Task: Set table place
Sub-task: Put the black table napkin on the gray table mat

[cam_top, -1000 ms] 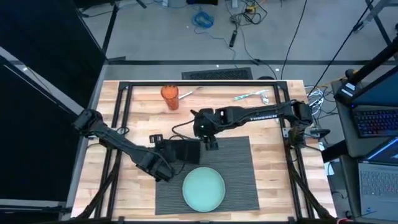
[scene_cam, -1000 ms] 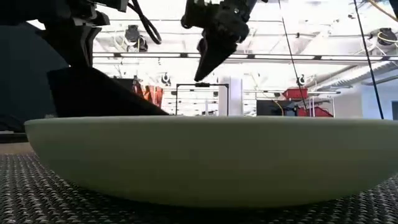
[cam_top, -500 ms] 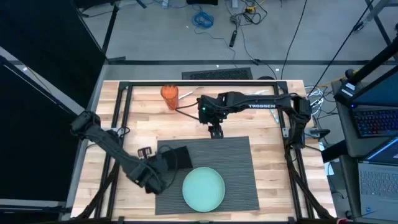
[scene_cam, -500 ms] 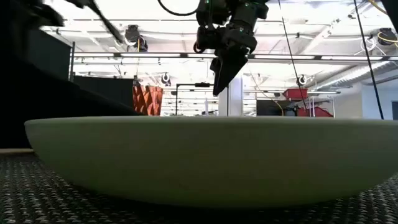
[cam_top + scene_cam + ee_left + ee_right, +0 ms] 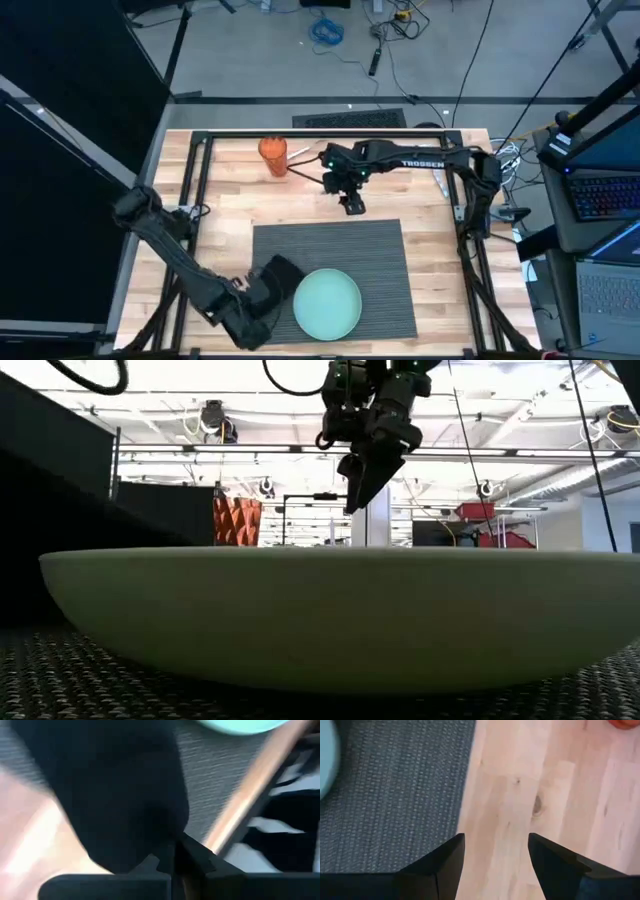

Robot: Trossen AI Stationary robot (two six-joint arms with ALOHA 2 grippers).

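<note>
Black napkin (image 5: 281, 272) is pinched in the left gripper (image 5: 262, 300) at the placemat (image 5: 375, 262) edge beside the plate (image 5: 327, 304); it should be laid flat. Right gripper (image 5: 352, 205) hangs spread, empty, above the table (image 5: 430, 240).

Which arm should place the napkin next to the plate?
Left. The left gripper is shut on the napkin, already beside the plate on the placemat. The right gripper is open, empty, over bare table.
</note>
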